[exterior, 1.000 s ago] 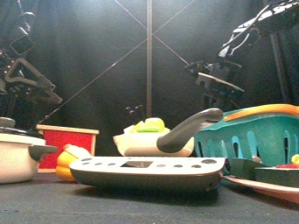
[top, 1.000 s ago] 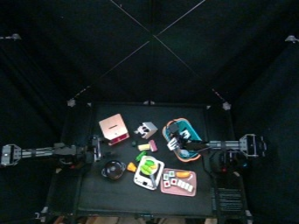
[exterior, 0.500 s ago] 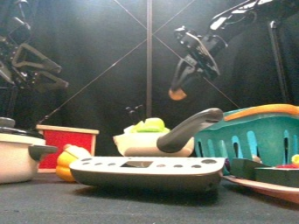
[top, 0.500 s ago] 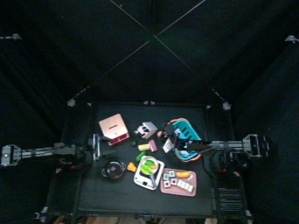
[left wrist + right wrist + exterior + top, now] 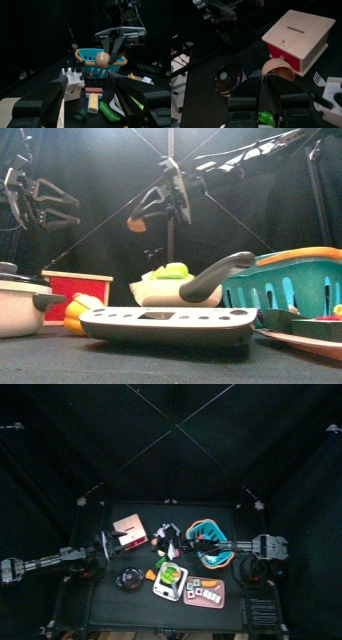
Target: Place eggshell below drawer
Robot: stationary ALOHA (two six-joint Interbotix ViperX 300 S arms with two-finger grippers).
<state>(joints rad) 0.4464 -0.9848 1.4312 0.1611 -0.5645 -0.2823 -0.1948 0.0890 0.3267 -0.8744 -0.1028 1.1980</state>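
Note:
The eggshell (image 5: 278, 66) is a tan rounded half shell, and my right gripper (image 5: 271, 80) is shut on it. In the front view the eggshell (image 5: 136, 225) hangs high above the table under the right gripper (image 5: 163, 200). The left wrist view shows the eggshell (image 5: 102, 59) in front of the basket. The drawer (image 5: 130, 529) is a pink-red box with a tan top (image 5: 298, 35), standing at the table's left (image 5: 76, 295), just beyond the shell. My left gripper (image 5: 93, 90) is open and holds nothing, beside the drawer (image 5: 110, 544).
A teal basket (image 5: 209, 534) stands right of centre (image 5: 287, 283). Between it and the drawer is a white block (image 5: 72, 80). A black pot (image 5: 130, 577), a white toy stove and a plate of toy food (image 5: 205, 592) fill the front.
My right arm has swung left across the table with the eggshell, from beside the basket to near the drawer. The left arm has come in toward the drawer.

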